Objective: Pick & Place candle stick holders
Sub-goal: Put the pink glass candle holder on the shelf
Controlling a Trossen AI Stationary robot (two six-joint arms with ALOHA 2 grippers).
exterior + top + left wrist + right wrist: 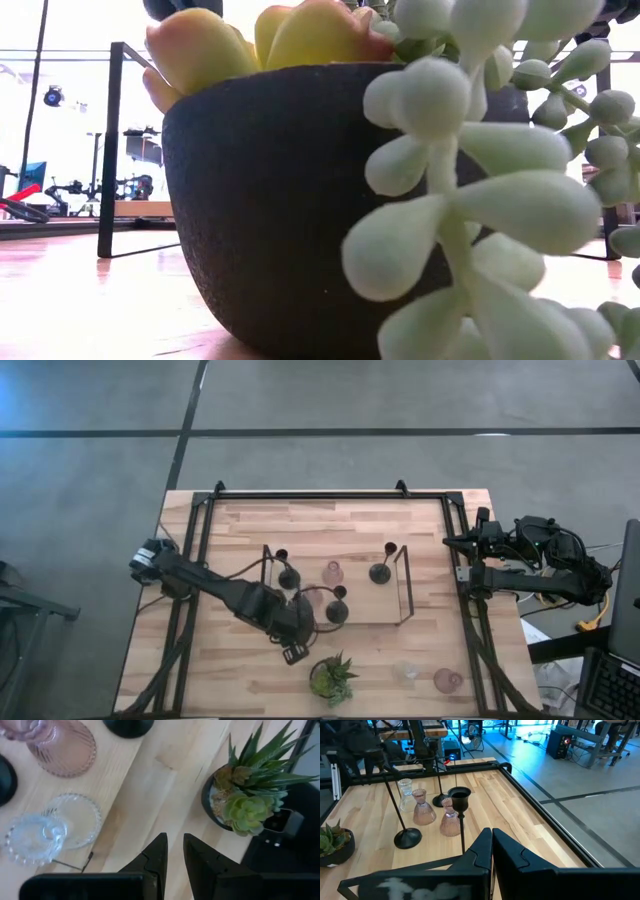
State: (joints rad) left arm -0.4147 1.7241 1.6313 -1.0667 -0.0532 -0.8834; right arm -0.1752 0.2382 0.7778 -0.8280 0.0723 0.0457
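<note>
Your high view looks straight down; your low view sits pressed against the potted plant point(270, 200) (also seen by both wrist views).

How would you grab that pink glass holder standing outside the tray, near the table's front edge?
Probably from straight above, with the fingers closing on its narrow upper part: the pink holder stands upright and looks wider at its base. The clear holder stands close beside it, so close front-to-back.

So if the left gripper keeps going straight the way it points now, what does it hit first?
Probably bare table: the left gripper aims between the potted plant and the clear glass holder, with neither squarely in line; depth is unclear.
</note>
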